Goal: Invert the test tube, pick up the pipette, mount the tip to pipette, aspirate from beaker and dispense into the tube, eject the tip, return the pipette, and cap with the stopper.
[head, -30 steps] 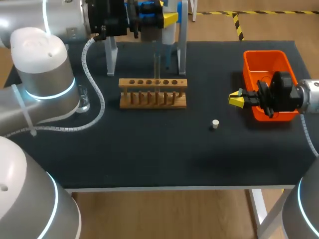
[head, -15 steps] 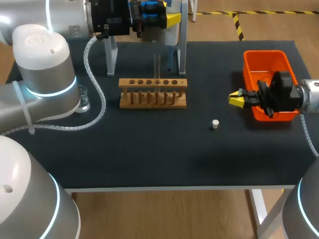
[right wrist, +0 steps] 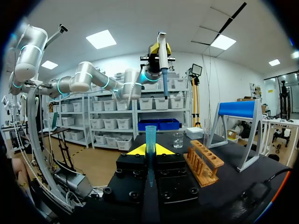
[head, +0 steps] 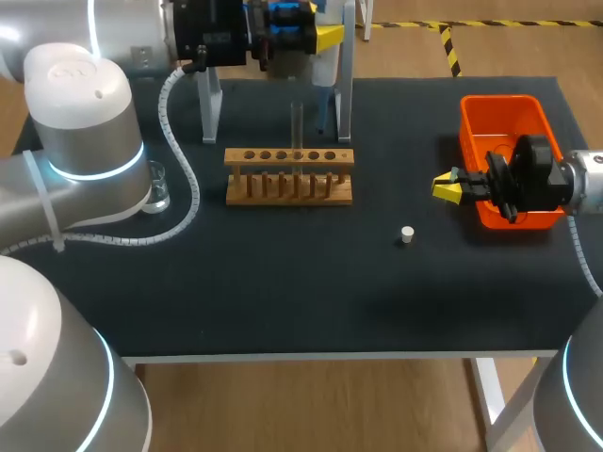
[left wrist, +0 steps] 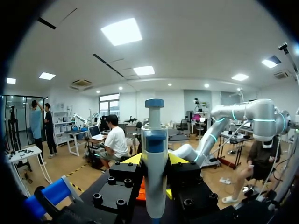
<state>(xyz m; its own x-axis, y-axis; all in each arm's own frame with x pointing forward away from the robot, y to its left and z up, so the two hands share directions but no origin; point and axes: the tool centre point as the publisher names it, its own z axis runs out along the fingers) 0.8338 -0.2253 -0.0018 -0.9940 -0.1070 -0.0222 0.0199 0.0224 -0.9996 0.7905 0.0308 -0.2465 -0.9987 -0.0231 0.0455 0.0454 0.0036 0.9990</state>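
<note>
Left wrist view: left gripper [left wrist: 155, 161] clamps pipette [left wrist: 154, 140], upright. Right wrist view: right gripper [right wrist: 149, 150] pinches blue tip [right wrist: 150, 135]; wooden rack [right wrist: 205, 163] ahead, well apart.

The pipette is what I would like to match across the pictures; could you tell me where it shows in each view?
Head view: pipette at top centre, in the left tool, beyond the rack.
Left wrist view: pipette upright in that tool.
Right wrist view: pipette held high by the left tool.
Shared landmark: the left tool's yellow tips.
</note>
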